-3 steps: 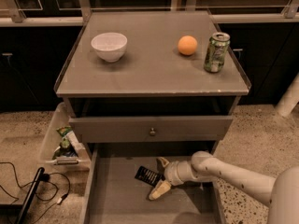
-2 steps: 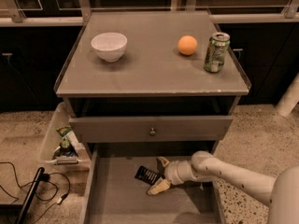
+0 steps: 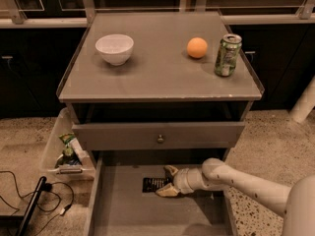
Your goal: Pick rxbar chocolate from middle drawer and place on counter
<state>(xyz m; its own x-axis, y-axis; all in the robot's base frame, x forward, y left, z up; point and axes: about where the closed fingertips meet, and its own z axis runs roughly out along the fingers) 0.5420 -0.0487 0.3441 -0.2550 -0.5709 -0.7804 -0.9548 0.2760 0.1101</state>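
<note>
The rxbar chocolate (image 3: 152, 184), a flat black wrapper with pale print, lies on the floor of the open middle drawer (image 3: 118, 205), near its back. My gripper (image 3: 168, 181) reaches into the drawer from the right, low over the floor. Its fingers are open, one behind and one in front of the bar's right end. The bar's right end is hidden by the fingers. The counter (image 3: 157, 70) is the glossy grey top of the cabinet above.
On the counter stand a white bowl (image 3: 114, 48), an orange (image 3: 197, 47) and a green soda can (image 3: 227, 55). A closed drawer front with a round knob (image 3: 160, 139) overhangs the open drawer. A clear bin (image 3: 61, 149) and cables (image 3: 29, 200) lie left on the floor.
My gripper has hardly moved, but its fingers have been closing around the bar's right end. The bar has turned slightly.
</note>
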